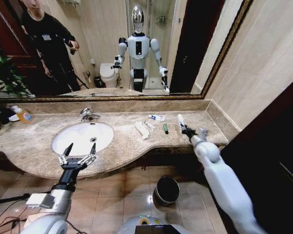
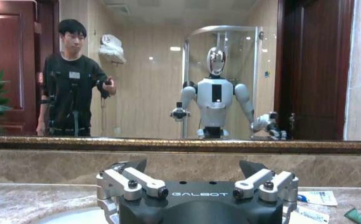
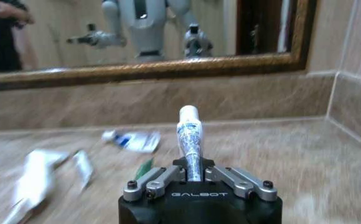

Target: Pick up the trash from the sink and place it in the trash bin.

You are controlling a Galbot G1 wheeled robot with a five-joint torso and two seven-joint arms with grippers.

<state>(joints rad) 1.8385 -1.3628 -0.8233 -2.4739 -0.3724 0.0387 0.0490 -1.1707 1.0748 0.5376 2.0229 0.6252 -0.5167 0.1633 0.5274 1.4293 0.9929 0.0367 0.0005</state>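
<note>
Beige-brown veined marble forms the long counter (image 1: 34, 146), polished and rounded at its front edge, with a gilt-framed mirror (image 1: 219, 58) on the wall behind it and brown tiles on the floor below. At the far left of the counter stands a small bottle of orange liquid (image 1: 22, 115). Beside it, the white oval basin of the sink (image 1: 83, 136) is set into the stone, smooth and glossy, with a chrome faucet (image 1: 88, 114) at its back rim. The left gripper (image 1: 78, 155) hovers over the basin's front edge, its black-tipped fingers spread wide and holding nothing; the left wrist view shows the same splayed metal linkages (image 2: 199, 186).

On the bare marble to the right of the basin lies the remaining trash: flat white sachets (image 1: 142, 129), a blue-printed white packet (image 1: 156, 117) nearer the mirror, and a green-black mini tube (image 1: 165, 128). All of these lie on the counter, well apart from the left gripper and just left of the right one. The right gripper (image 1: 185, 130) is over the counter's right part, its jaws closed narrowly on a slim white tube with a printed body (image 3: 190, 135), which sticks out forward, cap end away from the wrist. Down on the floor tiles, in front of the counter and between the two arms, stands the small round black trash bin with a shiny metallic rim (image 1: 166, 190).
</note>
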